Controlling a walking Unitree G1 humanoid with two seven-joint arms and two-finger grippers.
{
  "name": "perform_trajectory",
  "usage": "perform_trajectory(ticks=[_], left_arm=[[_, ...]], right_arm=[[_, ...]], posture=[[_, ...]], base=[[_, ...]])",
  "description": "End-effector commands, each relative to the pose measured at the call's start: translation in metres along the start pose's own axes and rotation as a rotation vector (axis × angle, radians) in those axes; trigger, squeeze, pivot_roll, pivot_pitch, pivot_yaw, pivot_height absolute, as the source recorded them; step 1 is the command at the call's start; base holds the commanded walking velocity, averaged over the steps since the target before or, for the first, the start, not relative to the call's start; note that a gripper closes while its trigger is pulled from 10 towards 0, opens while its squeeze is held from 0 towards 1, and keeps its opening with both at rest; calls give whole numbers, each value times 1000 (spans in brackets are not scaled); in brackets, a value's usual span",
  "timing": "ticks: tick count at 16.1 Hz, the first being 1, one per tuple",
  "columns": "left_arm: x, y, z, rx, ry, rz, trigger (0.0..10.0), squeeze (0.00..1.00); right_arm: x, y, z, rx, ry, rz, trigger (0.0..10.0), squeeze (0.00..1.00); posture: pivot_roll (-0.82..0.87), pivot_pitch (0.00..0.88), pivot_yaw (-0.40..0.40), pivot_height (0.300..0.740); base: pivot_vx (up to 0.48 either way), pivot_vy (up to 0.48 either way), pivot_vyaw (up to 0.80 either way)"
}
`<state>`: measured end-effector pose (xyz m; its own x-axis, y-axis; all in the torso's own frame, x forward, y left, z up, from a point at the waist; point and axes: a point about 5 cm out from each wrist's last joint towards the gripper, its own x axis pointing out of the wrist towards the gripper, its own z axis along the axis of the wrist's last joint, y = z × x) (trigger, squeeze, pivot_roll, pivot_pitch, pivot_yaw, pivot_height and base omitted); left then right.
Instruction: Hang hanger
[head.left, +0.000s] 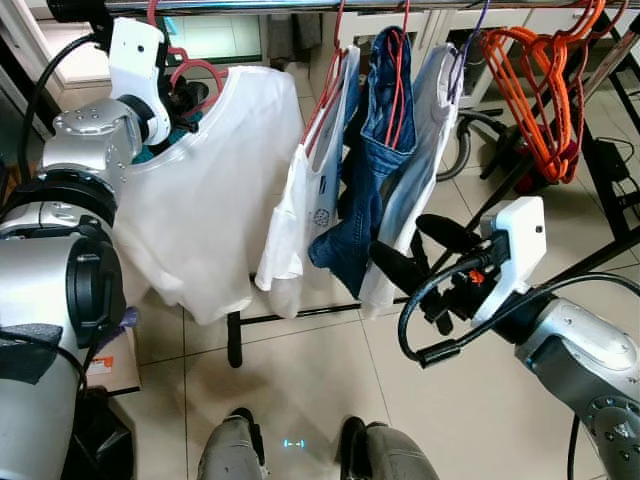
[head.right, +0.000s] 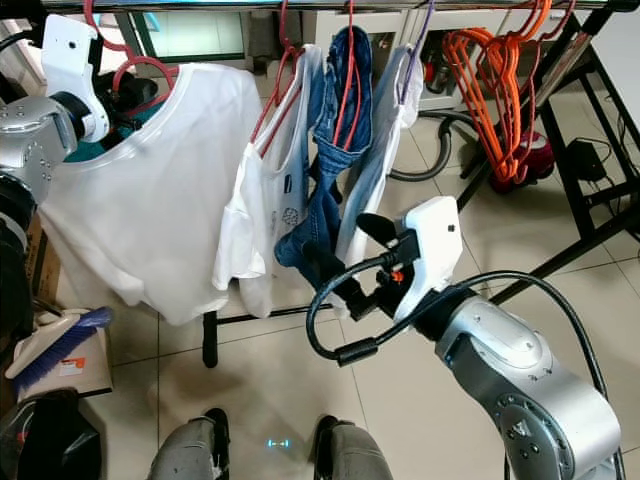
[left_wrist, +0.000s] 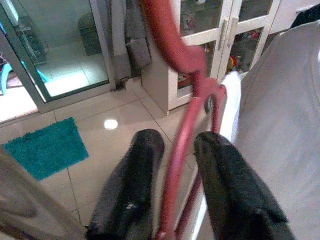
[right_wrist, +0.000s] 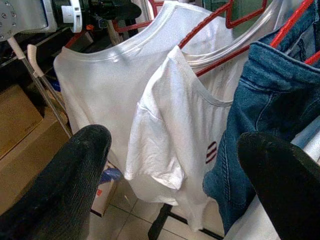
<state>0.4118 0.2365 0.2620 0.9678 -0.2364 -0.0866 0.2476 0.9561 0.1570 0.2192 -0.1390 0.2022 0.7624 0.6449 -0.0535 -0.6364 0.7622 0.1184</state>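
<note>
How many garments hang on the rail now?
4, maybe more hidden behind: a big white shirt at the left gripper, a small white shirt, jeans in the middle, then a pale shirt.

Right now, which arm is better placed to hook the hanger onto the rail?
Left. The left gripper has the red hanger between its fingers, raised close under the rail, with the white shirt on it. The right gripper is open and empty, lower down by the jeans.

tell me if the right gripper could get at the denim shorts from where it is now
Probably yes: the right gripper is open and hangs just in front of the denim shorts, with nothing between them.
</note>
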Motion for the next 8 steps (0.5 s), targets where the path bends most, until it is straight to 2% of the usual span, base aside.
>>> perform_trajectory(ticks=[1,8], left_arm=[[0,2,7,20,10,-8,0,0],[-1,2,7,53,33,-19,0,0]], right_arm=[[-1,1,-3,5,9,13,10000,0],[0,1,-3,-4,14,19,10000,0]], posture=[[-159,172,-25,740],[-155,173,-24,740]], base=[[0,0,0],[0,0,0]])
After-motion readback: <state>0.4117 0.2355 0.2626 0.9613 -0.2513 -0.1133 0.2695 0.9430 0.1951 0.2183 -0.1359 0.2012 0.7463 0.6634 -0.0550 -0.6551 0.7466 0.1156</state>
